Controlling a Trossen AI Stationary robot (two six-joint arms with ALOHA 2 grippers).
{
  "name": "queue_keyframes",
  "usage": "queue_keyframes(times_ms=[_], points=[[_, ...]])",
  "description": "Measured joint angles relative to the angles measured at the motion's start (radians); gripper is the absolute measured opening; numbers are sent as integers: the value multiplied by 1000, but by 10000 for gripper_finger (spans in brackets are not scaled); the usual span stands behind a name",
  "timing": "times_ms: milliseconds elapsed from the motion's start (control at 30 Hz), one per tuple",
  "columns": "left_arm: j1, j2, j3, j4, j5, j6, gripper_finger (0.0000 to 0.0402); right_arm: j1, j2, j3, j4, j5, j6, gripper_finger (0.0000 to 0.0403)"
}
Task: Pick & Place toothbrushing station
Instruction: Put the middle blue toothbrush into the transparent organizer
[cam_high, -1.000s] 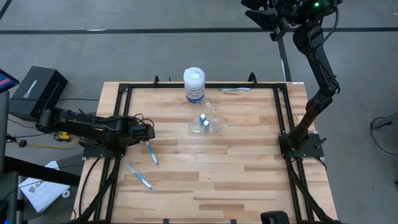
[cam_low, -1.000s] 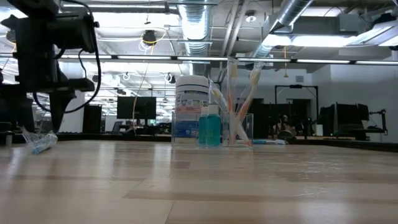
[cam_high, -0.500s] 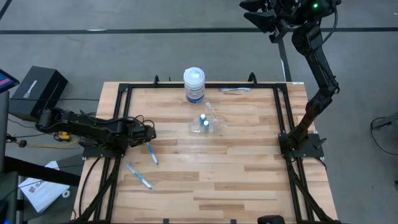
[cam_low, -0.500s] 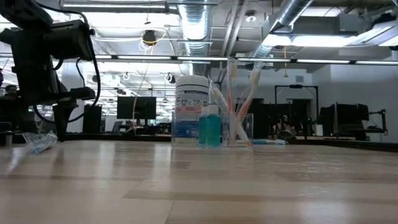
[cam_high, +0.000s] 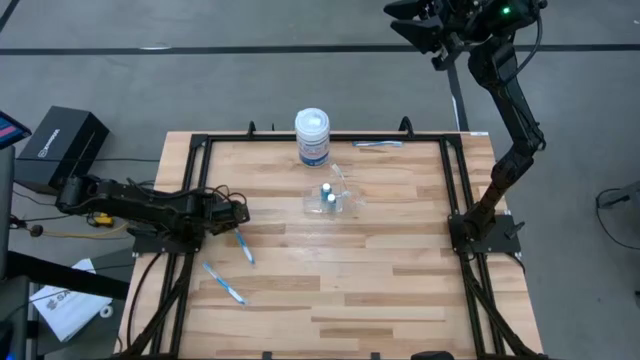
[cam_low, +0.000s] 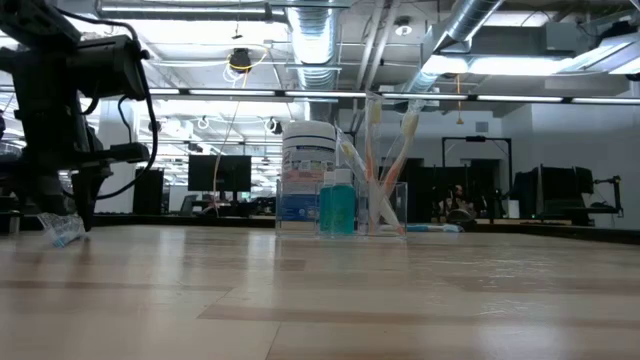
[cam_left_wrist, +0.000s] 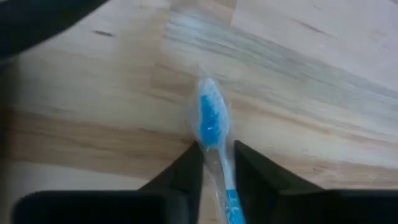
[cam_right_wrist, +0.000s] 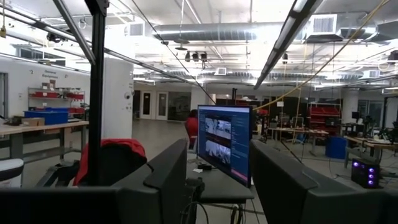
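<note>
Looking past the left gripper (cam_left_wrist: 216, 163), we see its two dark fingers (cam_left_wrist: 186, 171) closed in on the clear-wrapped blue-and-white toothbrush (cam_left_wrist: 211, 124), pinching its handle while the brush head lies on the wooden table (cam_high: 380, 270). The rest of that handle is cut off between the fingers. In the high view the gripper sits low at the table's left edge, just inside the black frame rail (cam_high: 195, 200).

A second wrapped blue toothbrush (cam_high: 223, 281) lies apart, nearer the front left corner. The small see-through plastic holder (cam_high: 335, 195) stands near the middle toward the back, with two small round caps (cam_high: 327, 192) in it. The low view shows upright brushes there, though we cannot count them through the plastic. The white jar with a blue label (cam_high: 312, 135) stands just behind it. A thin blue item (cam_high: 377, 144) by the back rail is too small to identify.

The right gripper (cam_right_wrist: 219, 180) hangs high beyond the back right corner, its fingers parted around nothing, facing a monitor (cam_right_wrist: 224, 143). The table's right half and front are bare wood.
</note>
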Motion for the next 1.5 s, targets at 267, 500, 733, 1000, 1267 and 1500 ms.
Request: queue_keyframes(times_ms=[267, 500, 733, 1000, 1267, 1500], points=[[4, -9, -7, 192, -172, 81, 8, 12, 0, 0, 29, 16, -1, 151], [21, -35, -6, 737, -438, 395, 1, -3, 0, 0, 59, 26, 0, 136], [87, -37, -4, 1332, -423, 999, 0, -31, 0, 0, 71, 53, 16, 128], [207, 29, 80, 1377, -207, 1270, 0, -27, 0, 0, 90, 67, 35, 128], [278, 237, 214, 1382, 3, 1376, 1, -27, 0, 0, 121, 77, 82, 127], [277, 405, 286, 1395, 69, 1435, 1, -27, 0, 0, 120, 77, 88, 124]])
